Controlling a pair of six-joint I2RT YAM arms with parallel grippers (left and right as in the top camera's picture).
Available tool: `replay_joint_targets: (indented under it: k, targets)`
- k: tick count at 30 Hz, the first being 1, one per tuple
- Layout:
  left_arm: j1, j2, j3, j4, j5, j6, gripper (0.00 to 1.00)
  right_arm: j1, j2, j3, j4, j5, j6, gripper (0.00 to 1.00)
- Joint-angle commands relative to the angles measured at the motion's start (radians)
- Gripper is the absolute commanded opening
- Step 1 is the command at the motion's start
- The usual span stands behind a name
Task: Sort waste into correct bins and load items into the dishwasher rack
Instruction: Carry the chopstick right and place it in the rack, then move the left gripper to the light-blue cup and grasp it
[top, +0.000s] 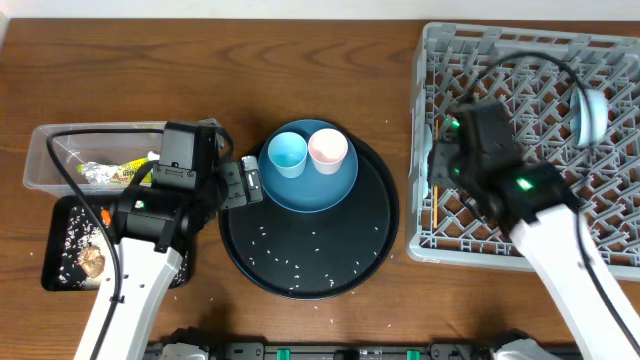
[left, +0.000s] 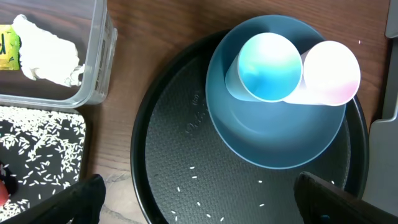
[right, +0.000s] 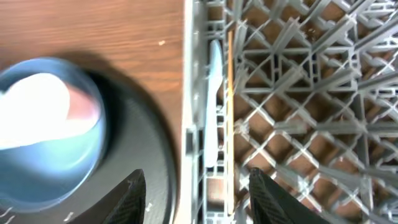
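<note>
Wooden surface (top: 350, 60): clear plastic tub (top: 35, 160) and shallow black rectangular tray (top: 55, 270) at its left edge. Left hand (left: 199, 186) gapes empty at the left rim of the round black tray (top: 370, 240); blue plate with two cups beyond. Right hand (right: 196, 174), released, hangs over the left wall of the grey lattice rack (top: 500, 35).

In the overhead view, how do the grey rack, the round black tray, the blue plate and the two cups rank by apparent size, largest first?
1. grey rack
2. round black tray
3. blue plate
4. light-blue cup and pink cup: these look nearly alike, so I do not rank them.
</note>
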Motion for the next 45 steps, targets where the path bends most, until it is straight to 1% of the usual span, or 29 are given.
replay_joint_targets:
  k: [1,3,5,7,17,21,23,24,25,26,27,29,33,34,35,37,38,42,45]
  targets:
    - [0.003,-0.001,0.009,0.0,-0.016,-0.008,0.98,0.0,-0.062,0.012,-0.082,-0.13,-0.01,0.51]
    - [0.003,-0.001,0.009,0.0,-0.016,-0.008,0.98,0.005,-0.086,0.012,-0.156,-0.137,-0.01,0.53]
    - [0.003,-0.001,0.009,0.0,-0.016,-0.008,0.98,0.008,-0.091,0.012,-0.213,-0.136,-0.01,0.54]
    - [0.003,-0.001,0.009,0.0,-0.016,-0.008,0.98,0.008,-0.088,0.011,-0.243,-0.136,-0.011,0.54]
    - [0.003,-0.001,0.009,0.036,-0.016,-0.009,0.98,0.011,-0.085,0.009,-0.268,-0.14,-0.026,0.54]
    - [0.003,-0.001,0.009,0.171,-0.014,-0.009,0.98,0.011,-0.085,0.009,-0.287,-0.14,-0.072,0.54]
    - [0.002,-0.001,0.009,0.179,0.012,-0.009,0.98,0.011,-0.085,0.008,-0.291,-0.14,-0.075,0.54]
    - [0.002,0.001,0.007,0.18,0.046,-0.009,0.92,0.011,-0.085,0.008,-0.291,-0.14,-0.075,0.54]
    - [0.002,0.004,0.005,0.181,0.075,-0.012,0.8,0.011,-0.085,0.008,-0.29,-0.14,-0.075,0.54]
    - [0.0,0.009,0.001,0.185,0.097,-0.028,0.73,0.011,-0.085,0.008,-0.289,-0.139,-0.075,0.55]
    - [-0.006,0.021,-0.005,0.19,0.106,-0.058,0.73,0.011,-0.085,0.008,-0.287,-0.139,-0.074,0.54]
    - [-0.019,0.054,-0.017,0.202,0.104,-0.101,0.98,0.011,-0.085,0.008,-0.282,-0.14,-0.074,0.54]
    - [-0.048,0.157,-0.021,0.252,0.106,-0.174,0.99,0.011,-0.085,0.008,-0.28,-0.14,-0.073,0.54]
    - [-0.056,0.18,-0.021,0.267,0.106,-0.178,0.93,0.011,-0.085,0.008,-0.282,-0.14,-0.073,0.54]
    - [-0.066,0.206,-0.021,0.286,0.105,-0.178,0.83,0.011,-0.085,0.008,-0.283,-0.14,-0.074,0.54]
    - [-0.084,0.257,-0.021,0.324,0.105,-0.179,0.72,0.011,-0.085,0.008,-0.284,-0.14,-0.074,0.54]
    - [-0.093,0.282,-0.021,0.341,0.105,-0.187,0.68,0.011,-0.085,0.008,-0.284,-0.14,-0.074,0.54]
    - [-0.106,0.362,-0.021,0.376,0.104,-0.21,0.63,0.011,-0.085,0.008,-0.283,-0.14,-0.074,0.54]
    - [-0.106,0.412,-0.021,0.387,0.097,-0.237,0.63,0.011,-0.085,0.008,-0.284,-0.14,-0.074,0.54]
